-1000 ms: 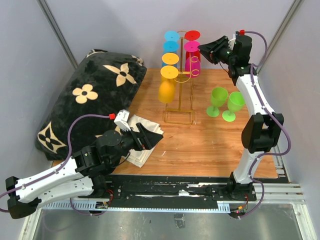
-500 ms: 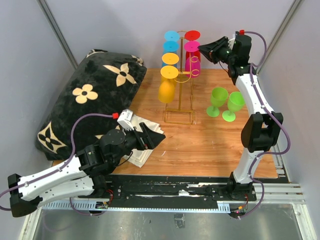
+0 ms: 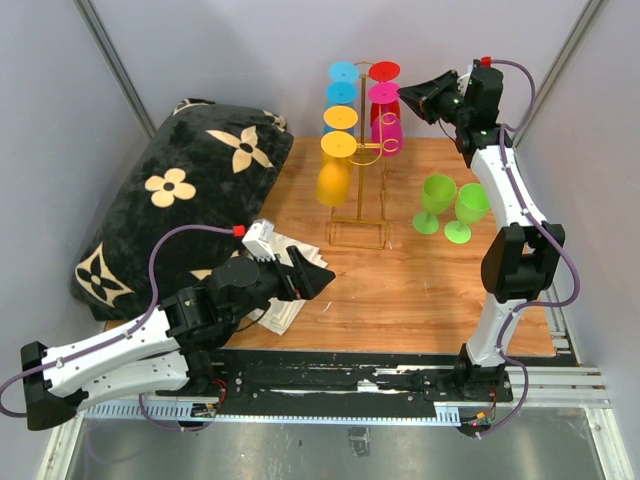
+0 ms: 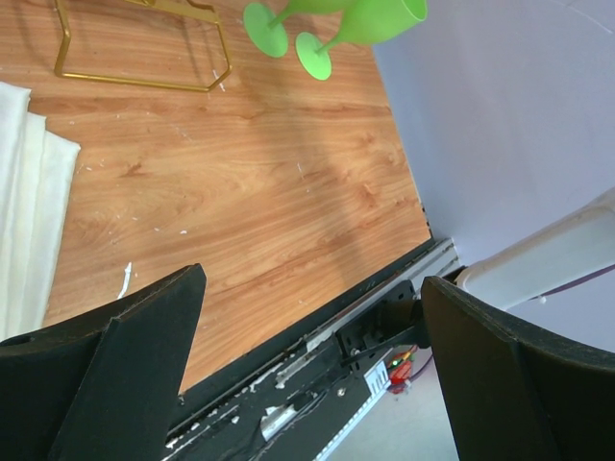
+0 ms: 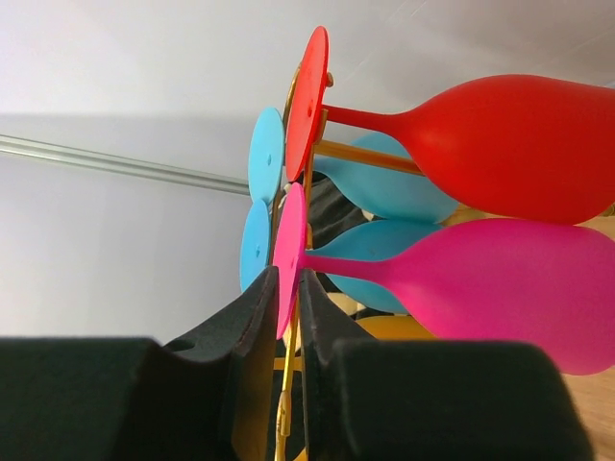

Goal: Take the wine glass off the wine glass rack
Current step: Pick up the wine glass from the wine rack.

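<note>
The gold wine glass rack point(image 3: 361, 200) stands at the back middle of the wooden table, with several coloured glasses hanging upside down from it. My right gripper point(image 3: 410, 100) reaches the rack's right side at the pink wine glass point(image 3: 386, 128). In the right wrist view its jaws point(image 5: 288, 288) are pressed onto the edge of the pink glass's foot disc point(image 5: 291, 248), with the pink bowl point(image 5: 509, 283) to the right and a red glass point(image 5: 519, 125) above. My left gripper point(image 3: 320, 281) hangs open and empty over the near left of the table point(image 4: 312, 280).
Two green glasses point(image 3: 437, 196) point(image 3: 470, 207) stand upright right of the rack. A black flowered pillow point(image 3: 180, 190) fills the back left. A folded white cloth point(image 3: 283, 303) lies under the left arm. The rack's wire base point(image 4: 144, 82) shows in the left wrist view.
The right gripper's jaws have closed in on the pink glass's foot. The left arm has crept forward and right over the white cloth.
</note>
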### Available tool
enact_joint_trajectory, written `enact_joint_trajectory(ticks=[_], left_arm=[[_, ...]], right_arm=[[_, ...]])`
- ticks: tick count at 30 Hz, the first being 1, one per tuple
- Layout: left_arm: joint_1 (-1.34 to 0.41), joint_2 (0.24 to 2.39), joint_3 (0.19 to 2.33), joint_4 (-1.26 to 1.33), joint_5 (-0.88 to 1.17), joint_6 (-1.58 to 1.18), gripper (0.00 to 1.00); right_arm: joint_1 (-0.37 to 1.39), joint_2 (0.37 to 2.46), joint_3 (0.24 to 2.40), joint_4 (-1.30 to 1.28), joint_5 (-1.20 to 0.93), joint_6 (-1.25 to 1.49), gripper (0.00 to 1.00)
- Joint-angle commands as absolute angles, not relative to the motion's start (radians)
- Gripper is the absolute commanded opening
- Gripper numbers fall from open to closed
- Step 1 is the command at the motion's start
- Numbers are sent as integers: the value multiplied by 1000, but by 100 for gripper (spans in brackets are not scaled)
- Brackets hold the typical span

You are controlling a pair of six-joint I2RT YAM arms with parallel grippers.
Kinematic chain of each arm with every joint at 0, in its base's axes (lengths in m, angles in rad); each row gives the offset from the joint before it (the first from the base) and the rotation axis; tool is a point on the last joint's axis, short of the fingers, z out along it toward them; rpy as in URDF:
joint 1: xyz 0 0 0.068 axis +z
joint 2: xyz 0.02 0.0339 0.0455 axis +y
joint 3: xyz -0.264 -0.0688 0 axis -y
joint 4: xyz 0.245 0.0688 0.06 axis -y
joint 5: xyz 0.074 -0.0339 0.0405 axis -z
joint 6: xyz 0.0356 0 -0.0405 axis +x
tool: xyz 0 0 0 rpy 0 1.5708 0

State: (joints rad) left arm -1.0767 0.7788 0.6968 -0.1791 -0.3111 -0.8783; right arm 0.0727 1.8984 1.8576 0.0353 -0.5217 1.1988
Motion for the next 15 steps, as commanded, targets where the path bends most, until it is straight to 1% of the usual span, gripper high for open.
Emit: enact_joint_trajectory(ticks=[1,5,9,15], left_arm=[[-1078,796,736,-159,-304,-866,100],[-1078,805,738,-162,-298,-868,100],[-1078,804,742,-178,-313,-875,100],[-1077,794,742,-184,-327,-876,100]], right_arm=[[98,1918,1905,47,-496,1175,17],[99,1920,1907,40,-486,1182,18],[105,1888,1865,71,-403,1190,19],[116,1923,1921,54,-434,1198,26]])
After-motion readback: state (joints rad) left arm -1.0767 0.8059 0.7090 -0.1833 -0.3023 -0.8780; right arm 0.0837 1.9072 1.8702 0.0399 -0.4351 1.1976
